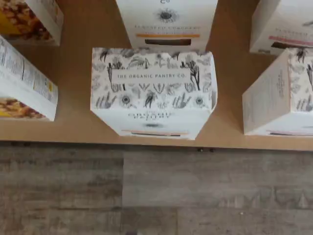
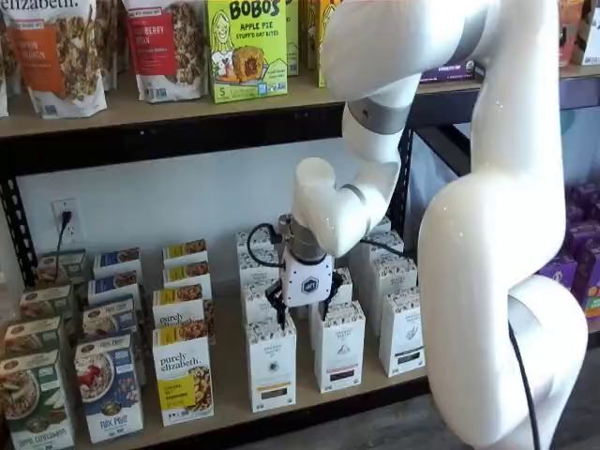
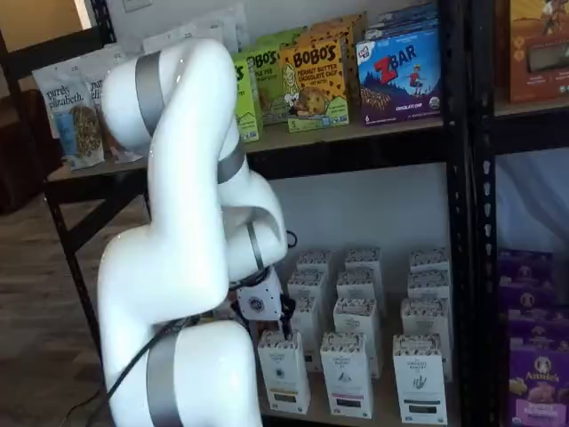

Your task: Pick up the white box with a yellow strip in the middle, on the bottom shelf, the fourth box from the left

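The white box stands at the front edge of the bottom shelf. The wrist view looks down on its dark-speckled top, and a thin yellow-orange band and a dark label show low on its face. It shows in both shelf views. My gripper hangs just above and slightly right of its top, fingers pointing down with a gap between them and nothing held. In a shelf view only its white body and both black fingers show.
More white cartons stand behind and to the right. Yellow-labelled purely elizabeth boxes stand to the left. The upper shelf hangs close overhead. A black upright and purple boxes are further right.
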Tool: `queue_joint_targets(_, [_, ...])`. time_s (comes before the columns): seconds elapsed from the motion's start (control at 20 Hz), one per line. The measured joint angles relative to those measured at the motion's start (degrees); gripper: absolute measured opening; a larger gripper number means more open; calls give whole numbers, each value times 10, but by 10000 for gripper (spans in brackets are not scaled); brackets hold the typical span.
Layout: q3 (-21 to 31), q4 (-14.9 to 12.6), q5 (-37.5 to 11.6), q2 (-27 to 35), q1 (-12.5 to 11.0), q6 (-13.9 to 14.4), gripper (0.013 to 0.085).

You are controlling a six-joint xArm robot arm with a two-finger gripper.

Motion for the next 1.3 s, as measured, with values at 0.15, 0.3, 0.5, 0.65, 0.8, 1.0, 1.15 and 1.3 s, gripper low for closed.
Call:
queue_joint_targets(0.15, [-19,-3,-6,21,0,3,850])
queue_joint_targets(0.3, [-40,-19,-5,41,-2,17,850])
queue_joint_targets(0.5, [-67,-19,-5,65,-3,16,850])
queue_joint_targets(0.65, [-90,-13,-4,86,-3,9,850])
queue_joint_targets(0.8, [-114,-1,-5,108,-3,-3,850])
queue_joint_targets(1.0, [-142,16,-4,133,-2,-19,850])
queue_joint_targets(1.15, [-157,18,-3,147,-3,-21,850])
queue_joint_targets(1.3, [-171,17,-6,160,-4,-21,850])
